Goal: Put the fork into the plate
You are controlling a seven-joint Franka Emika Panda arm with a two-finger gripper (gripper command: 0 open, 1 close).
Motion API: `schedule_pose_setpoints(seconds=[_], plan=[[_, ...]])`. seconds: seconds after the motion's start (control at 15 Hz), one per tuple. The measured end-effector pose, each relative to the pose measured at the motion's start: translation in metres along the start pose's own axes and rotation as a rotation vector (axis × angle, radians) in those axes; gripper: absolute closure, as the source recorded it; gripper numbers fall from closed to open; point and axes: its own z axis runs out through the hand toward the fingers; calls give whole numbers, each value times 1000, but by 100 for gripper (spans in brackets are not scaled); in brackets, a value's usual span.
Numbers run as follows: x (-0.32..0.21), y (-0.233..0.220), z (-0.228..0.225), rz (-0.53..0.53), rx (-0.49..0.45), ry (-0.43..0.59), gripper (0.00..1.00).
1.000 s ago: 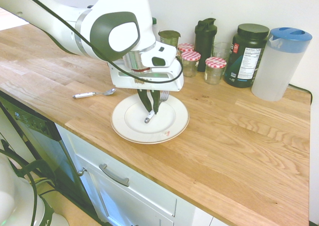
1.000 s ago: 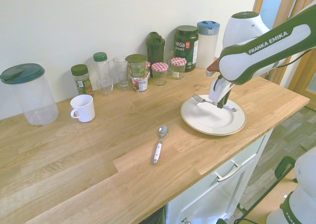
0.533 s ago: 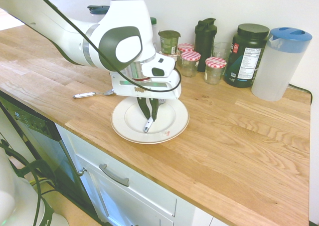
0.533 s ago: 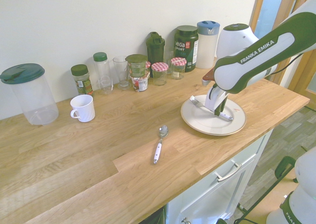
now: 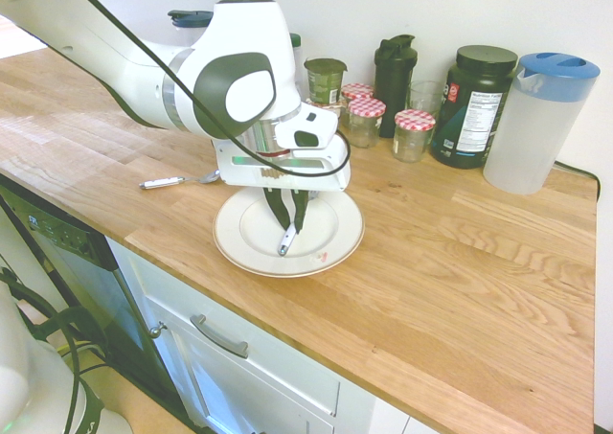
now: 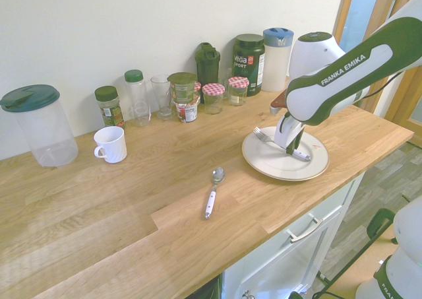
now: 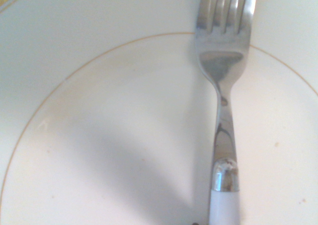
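My gripper (image 5: 288, 231) clenched on slim white-handled silver fork (image 6: 266, 138), low over round cream plate (image 5: 335, 222). Fork light, stiff, slippery; handle best hold. Tines toward 10 o'clock in second exterior view.

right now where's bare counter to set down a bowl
Bare wood lies between the white mug and the white-handled silver spoon, and along the front edge left of the spoon. Another bare stretch runs from the round white plate toward the blue-lidded clear pitcher. It is crowded along the wall, with red-checked-lid jars and dark tubs.
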Motion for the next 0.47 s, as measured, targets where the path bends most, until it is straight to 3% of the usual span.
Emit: schedule_pose_setpoints(seconds=[0.47], plan=[[9, 19, -14, 7, 32, 25, 0]])
